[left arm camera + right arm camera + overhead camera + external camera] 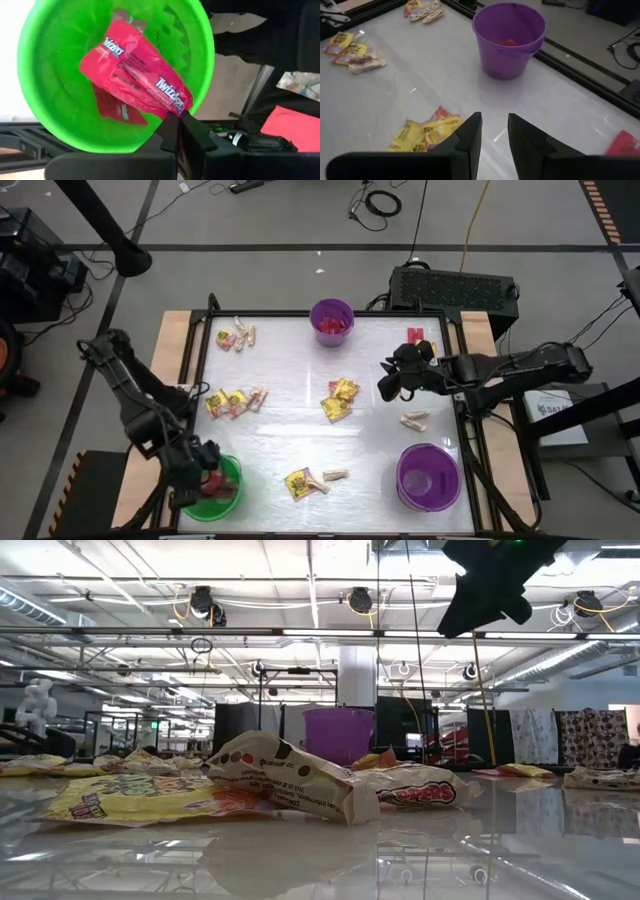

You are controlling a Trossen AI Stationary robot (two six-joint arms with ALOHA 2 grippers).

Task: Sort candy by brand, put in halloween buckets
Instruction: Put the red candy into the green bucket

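Candy, a flat red packet (pixel 145 82), hangs pinched in the left hand (pixel 175 131) over the bright green plastic bucket (pixel 45 100); releasing off-centre could spill it. Right hand (pixel 494 131) hovers slightly parted, empty.

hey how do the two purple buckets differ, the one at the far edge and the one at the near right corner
The far purple bucket stands at the table's back edge and holds red packets; the near purple bucket sits at the front right corner, with no candy that I can make out inside. From above, the far one looks narrower and the near one wider. The right gripper hangs between them, nearer the far bucket. Both are round, purple and upright.
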